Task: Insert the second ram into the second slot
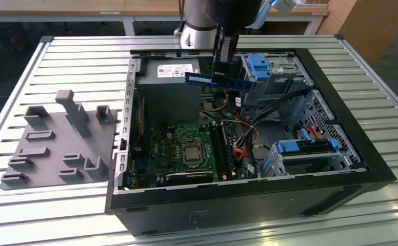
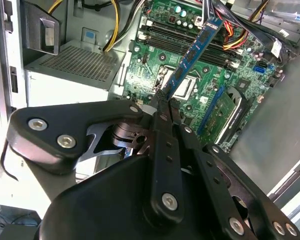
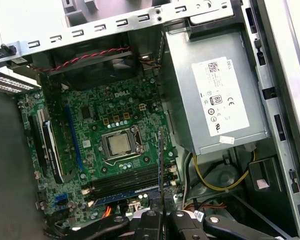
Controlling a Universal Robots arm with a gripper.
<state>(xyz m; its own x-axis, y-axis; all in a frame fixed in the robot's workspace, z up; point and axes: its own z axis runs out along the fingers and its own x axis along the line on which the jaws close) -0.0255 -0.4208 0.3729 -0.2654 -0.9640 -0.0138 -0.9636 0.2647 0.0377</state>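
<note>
Currently doing: carry leg, by my read. The second ram (image 1: 200,79) is hanging in air over the open pc case (image 1: 363,169), not yet in any slot.
Ram pos: hovering roughly level above the psu (image 1: 172,69) end of the case, well apart from the mobo (image 1: 178,148) below.
Gripper (image 1: 221,76): fingers are clamping the ram at abt mid-length in the exterior view; in both wrist views the stick is poking out past the fingertips toward the board.
Ram slots (image 3: 125,181): lying as a parallel bank just beside the cpu socket (image 3: 119,144). A blue edge is showing along one, poss. a stick already seated; can't confirm.
Next move calls for (judgement): lining the stick's long edge w/ the target slot, contacts down, then pressing straight. Cables (image 1: 243,128) are crowding nearby and could snag.
Counts: 1 ram in gripper, 1 gripper, 1 cpu socket, 1 psu, 2 light-blue drive latches (image 1: 257,66), 1 grey fixture plate (image 1: 55,148) sitting on the slatted table (image 1: 82,56). Exact slot count: can't tell.
</note>
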